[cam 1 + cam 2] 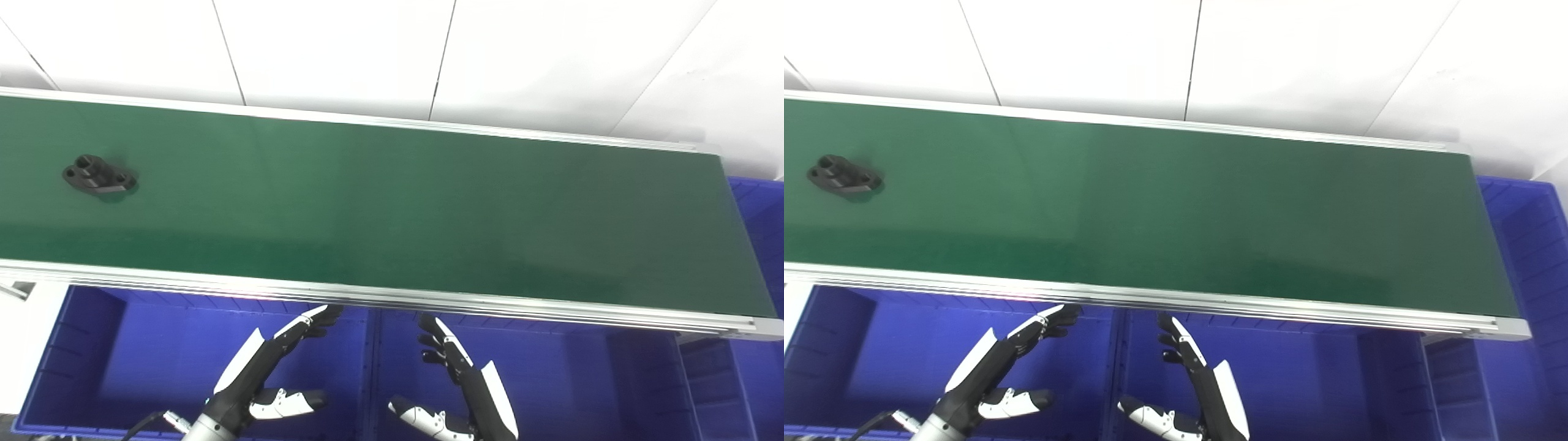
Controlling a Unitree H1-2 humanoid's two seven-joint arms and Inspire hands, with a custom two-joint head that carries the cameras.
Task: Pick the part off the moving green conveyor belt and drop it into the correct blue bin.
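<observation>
A black part [98, 175] with round holes lies flat on the green conveyor belt [392, 208] at its far left; it also shows in the right eye view [844, 174]. My left hand [263, 370] is open and empty, below the belt's near rail, over the left blue bin [92, 367]. My right hand [462, 383] is open and empty, over the middle blue bin [551, 380]. Both hands are far from the part, fingers pointing up toward the belt edge.
The belt's aluminium rail [392, 297] runs across in front of the hands. A third blue bin [759, 208] stands at the belt's right end. A divider wall [370, 367] separates the two near bins. White wall panels lie behind the belt.
</observation>
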